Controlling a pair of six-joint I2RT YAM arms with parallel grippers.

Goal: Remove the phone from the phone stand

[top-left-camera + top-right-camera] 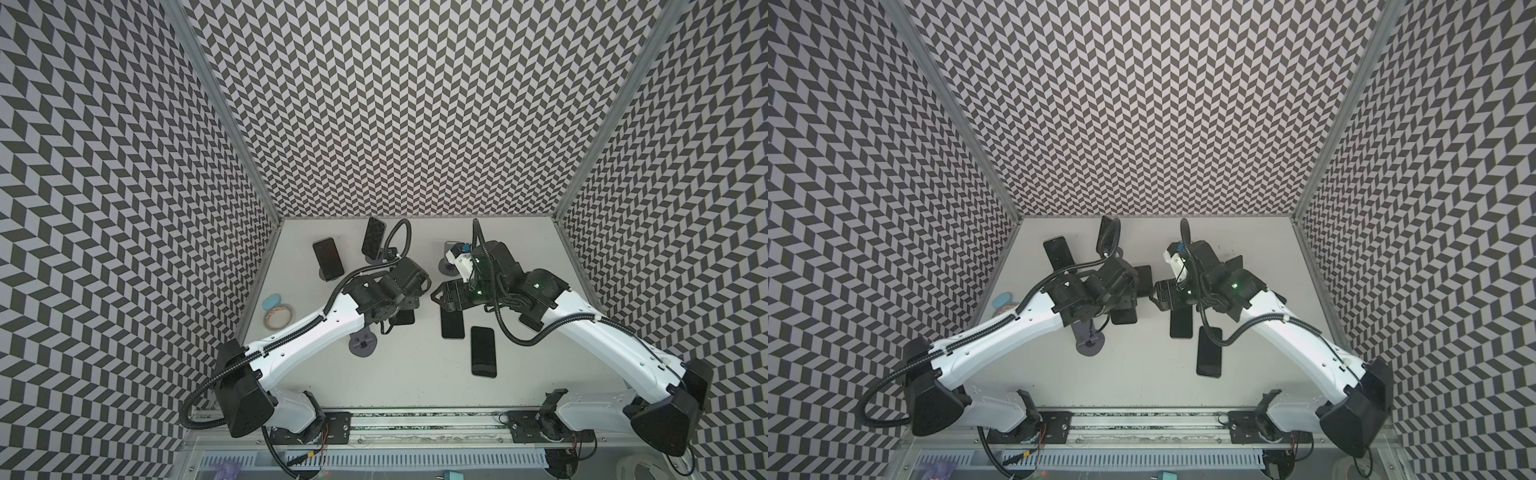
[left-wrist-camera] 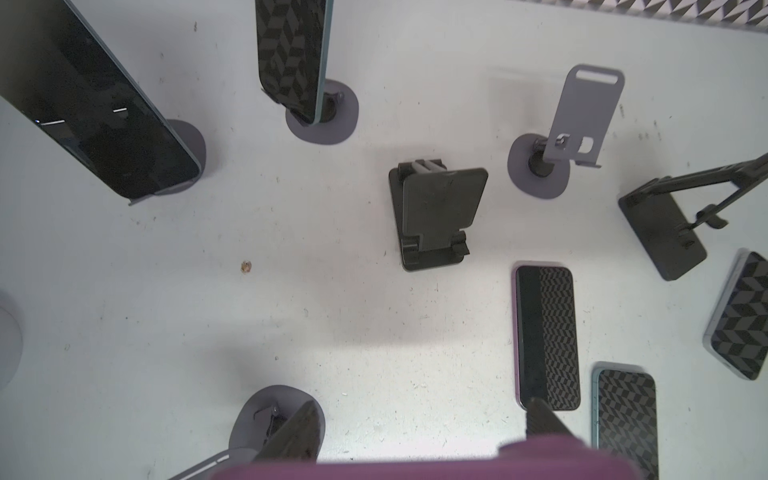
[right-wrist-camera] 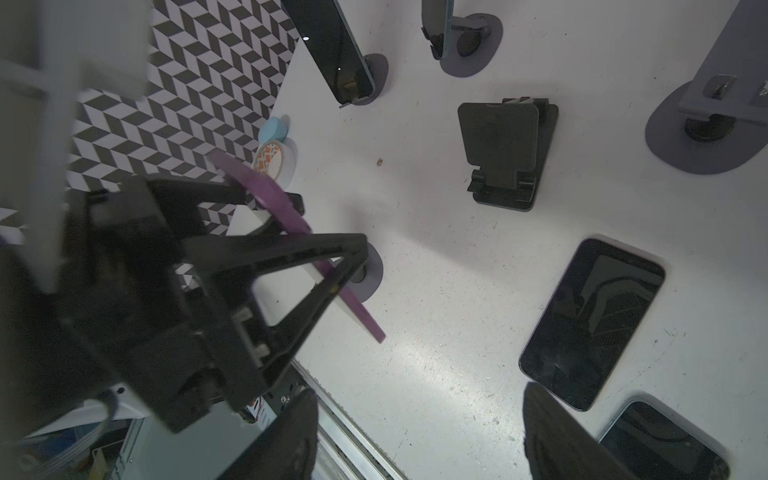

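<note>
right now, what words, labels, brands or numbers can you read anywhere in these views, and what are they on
No text here can be read.
tape roll: orange print on its inner ring, too blurred to read.
small sticker beside the metal rail: red and black marks, too small to read.
flat phone and black stand: no lettering shows.
</note>
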